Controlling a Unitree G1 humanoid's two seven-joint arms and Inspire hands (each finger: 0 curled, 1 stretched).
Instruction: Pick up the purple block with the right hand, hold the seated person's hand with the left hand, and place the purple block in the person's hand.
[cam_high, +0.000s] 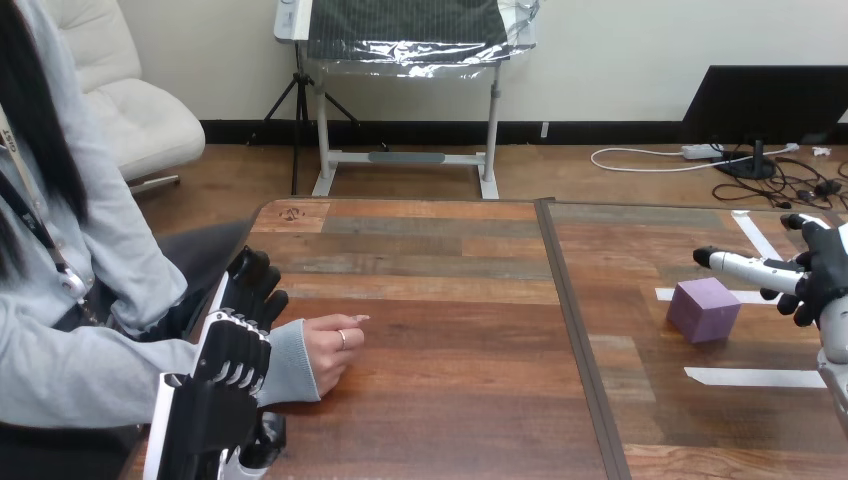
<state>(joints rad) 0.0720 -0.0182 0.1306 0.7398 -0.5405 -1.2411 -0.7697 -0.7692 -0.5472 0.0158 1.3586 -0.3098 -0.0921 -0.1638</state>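
Purple block (704, 309) sits flat on the right half of the table (450, 400), just right of the seam (572, 330) between the two tabletop panels. It's bracketed by white tape strips (760, 377): one in front of it, one behind it and one further back on a diagonal. Nothing is on top of it and nothing is gripping it.

My right hand (815, 275) comes in from the right edge and hovers just behind and above the block. It's mostly closed and holding nothing, with one finger stretched out to the left over the block's far edge. I read that as a small gap rather than contact, but it's close.

Across the seam on the left half, the person's hand (330, 350) rests on the wood near the table's left edge. It's loosely closed, holds nothing, and is well apart from the block.

My left hand (235, 350) comes up from the bottom-left corner and is over the person's grey sleeve (288, 362) at the wrist, back side up. It's not clamped on the wrist, but I can't tell from here whether or not it's touching the cuff or lying on the wrist.
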